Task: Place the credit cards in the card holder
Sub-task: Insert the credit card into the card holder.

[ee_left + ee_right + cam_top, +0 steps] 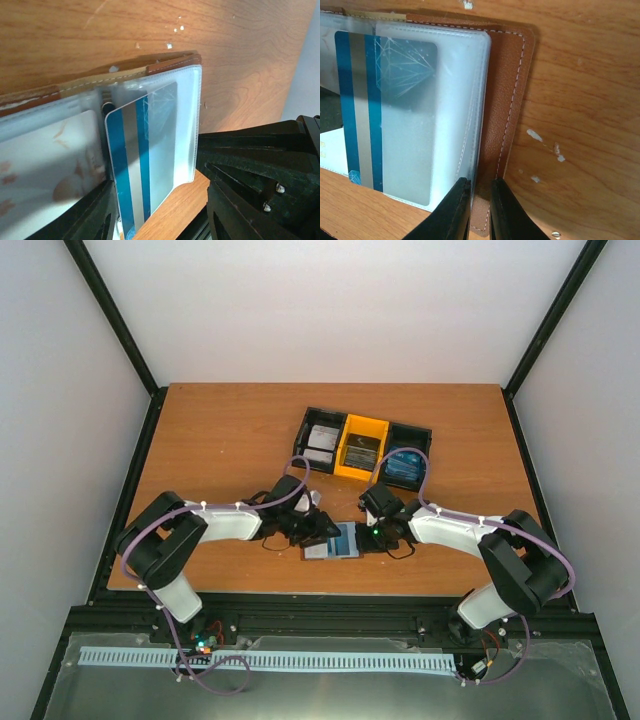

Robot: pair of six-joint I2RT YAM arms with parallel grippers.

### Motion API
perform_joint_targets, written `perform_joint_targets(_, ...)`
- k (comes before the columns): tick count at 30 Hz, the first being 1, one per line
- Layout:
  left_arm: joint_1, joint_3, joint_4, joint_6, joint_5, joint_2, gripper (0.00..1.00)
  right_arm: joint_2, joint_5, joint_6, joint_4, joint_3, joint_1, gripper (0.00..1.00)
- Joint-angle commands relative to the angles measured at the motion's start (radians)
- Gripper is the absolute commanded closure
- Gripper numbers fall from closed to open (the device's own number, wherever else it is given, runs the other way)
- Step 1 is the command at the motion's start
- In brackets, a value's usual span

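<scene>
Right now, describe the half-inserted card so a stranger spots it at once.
On the table, at the middle of its front edge, lies the open brown card holder. Partway into its frosted sleeve sits the blue card with a grey stripe; the next pocket holds a pale card.

One card holder [507,100], one blue card [365,100], one three-compartment tray [304,430].

Credit card [365,110] in card holder [507,90], tray [366,420] behind
</scene>
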State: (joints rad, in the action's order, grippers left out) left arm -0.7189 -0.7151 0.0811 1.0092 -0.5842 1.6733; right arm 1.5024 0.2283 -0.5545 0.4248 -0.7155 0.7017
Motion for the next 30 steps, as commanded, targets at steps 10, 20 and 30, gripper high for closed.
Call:
perform_joint_targets(10,-0.007,-0.044,-0.15,0.022,0.069,-0.009,0.58,0.028,-0.006,-0.009,-0.011,0.021,0.005,0.87)
perform_joint_targets(20,-0.008,-0.067,-0.103,0.012,0.044,0.073,0.63,0.034,-0.003,-0.007,-0.018,0.032,0.005,0.88)
perform_joint_targets(30,-0.009,-0.071,-0.006,-0.024,-0.039,0.087,0.66,-0.001,-0.02,-0.017,-0.017,0.033,0.001,0.88)
